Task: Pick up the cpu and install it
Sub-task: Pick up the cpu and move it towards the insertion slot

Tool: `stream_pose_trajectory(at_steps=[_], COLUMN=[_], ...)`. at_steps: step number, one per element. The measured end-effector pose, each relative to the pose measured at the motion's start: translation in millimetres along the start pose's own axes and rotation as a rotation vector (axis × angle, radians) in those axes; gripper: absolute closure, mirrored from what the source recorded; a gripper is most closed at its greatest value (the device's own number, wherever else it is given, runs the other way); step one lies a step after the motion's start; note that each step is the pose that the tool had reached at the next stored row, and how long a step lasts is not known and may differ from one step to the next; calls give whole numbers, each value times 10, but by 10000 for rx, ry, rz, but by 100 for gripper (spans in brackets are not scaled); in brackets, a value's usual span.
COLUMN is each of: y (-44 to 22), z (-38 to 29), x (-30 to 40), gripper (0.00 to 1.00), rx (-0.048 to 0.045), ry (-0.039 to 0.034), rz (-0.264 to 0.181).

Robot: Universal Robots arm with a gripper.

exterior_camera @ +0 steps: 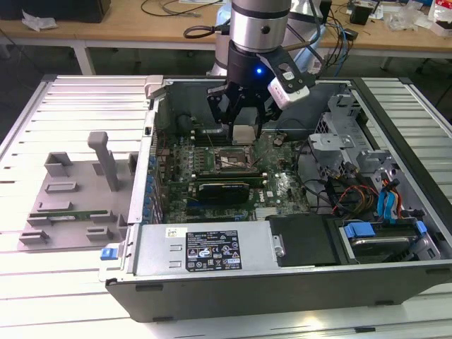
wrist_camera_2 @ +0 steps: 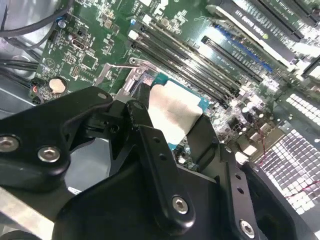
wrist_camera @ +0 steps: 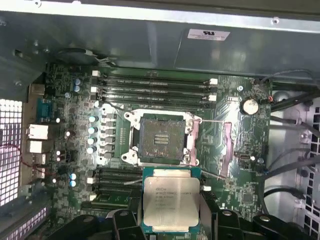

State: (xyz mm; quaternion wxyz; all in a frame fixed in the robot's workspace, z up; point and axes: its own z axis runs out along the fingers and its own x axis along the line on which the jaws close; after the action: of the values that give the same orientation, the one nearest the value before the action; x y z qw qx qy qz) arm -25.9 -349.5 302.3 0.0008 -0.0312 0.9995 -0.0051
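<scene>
The cpu (exterior_camera: 242, 134) is a flat silver-topped square with a green rim, and my gripper (exterior_camera: 240, 129) is shut on it. It hangs inside the open computer case, just above the motherboard (exterior_camera: 279, 185). In the first wrist view the cpu (wrist_camera: 171, 200) sits between the black fingers (wrist_camera: 122, 222), beside the open socket (wrist_camera: 161, 139), whose contact field is bare. In the second wrist view the cpu (wrist_camera_2: 172, 107) is clamped between the fingertips (wrist_camera_2: 142, 120), over the board's memory slots (wrist_camera_2: 200, 65).
The case wall (exterior_camera: 212, 247) with the power supply runs along the near side. Drive cages and cables (exterior_camera: 367, 191) fill the exterior view's right. A grey fixture plate (exterior_camera: 70, 191) lies outside the case at the exterior view's left. A graphics card (exterior_camera: 224, 188) stands near the socket.
</scene>
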Motion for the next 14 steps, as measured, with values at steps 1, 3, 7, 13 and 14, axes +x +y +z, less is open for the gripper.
stream_pose_trajectory(at_steps=[1, 3, 7, 13, 14], y=[9, 25, 36, 45, 46], z=[8, 23, 48, 92, 102], x=[0, -1, -3, -3, -3], gripper=[45, 45, 45, 45, 45], rx=[1, 1, 1, 1, 1], ry=[0, 0, 0, 0, -1], rz=[0, 0, -2, 0, 0])
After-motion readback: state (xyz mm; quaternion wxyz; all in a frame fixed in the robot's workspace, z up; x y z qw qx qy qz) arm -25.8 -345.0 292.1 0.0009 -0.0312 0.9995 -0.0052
